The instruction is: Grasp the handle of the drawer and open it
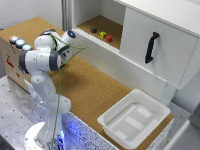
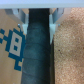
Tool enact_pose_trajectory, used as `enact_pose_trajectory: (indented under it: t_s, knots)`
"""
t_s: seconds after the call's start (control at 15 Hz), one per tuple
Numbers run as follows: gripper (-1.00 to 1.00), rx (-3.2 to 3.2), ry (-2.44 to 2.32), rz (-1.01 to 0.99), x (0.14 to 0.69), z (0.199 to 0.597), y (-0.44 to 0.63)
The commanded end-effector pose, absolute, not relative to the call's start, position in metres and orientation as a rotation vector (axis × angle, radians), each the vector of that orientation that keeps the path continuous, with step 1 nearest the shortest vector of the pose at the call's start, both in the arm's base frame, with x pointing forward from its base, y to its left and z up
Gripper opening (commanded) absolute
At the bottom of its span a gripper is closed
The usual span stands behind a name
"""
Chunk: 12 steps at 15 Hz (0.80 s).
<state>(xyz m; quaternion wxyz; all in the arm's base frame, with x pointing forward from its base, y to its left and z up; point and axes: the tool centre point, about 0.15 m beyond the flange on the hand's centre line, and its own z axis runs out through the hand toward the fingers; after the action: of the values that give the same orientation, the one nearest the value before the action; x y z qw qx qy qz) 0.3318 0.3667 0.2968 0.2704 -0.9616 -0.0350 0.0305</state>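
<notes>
Exterior view: the black handle (image 1: 151, 47) sits on the white drawer (image 1: 155, 42) front at the exterior view's right, well apart from the gripper (image 1: 70, 35). Jaws part open; still to approach squarely, straddling the handle.

Black handle (image 1: 152, 47) upright on white drawer (image 1: 155, 42) front, drawer shut

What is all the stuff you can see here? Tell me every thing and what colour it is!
Handle: one, black, on the white cabinet front.
Cabinet: one, white, along the back.
Small blocks: three, dark, yellow-green, red, in the open shelf.
Bin: one, white, on the cork table's edge.
Table: one, cork brown.
Round buttons: three, lit, on the box at the exterior view's left.
Robot arm: one, white; jaws part open.
</notes>
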Motion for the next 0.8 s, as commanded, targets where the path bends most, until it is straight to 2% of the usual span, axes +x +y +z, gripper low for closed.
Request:
enact_pose_trajectory:
  t_s: [0.0, 0.73]
  knots:
    - [-1.0, -2.533, -0.084, 0.099, 0.346, 0.283, 0.36]
    - [-1.0, -2.542, -0.031, 0.077, 0.346, 0.286, 0.301]
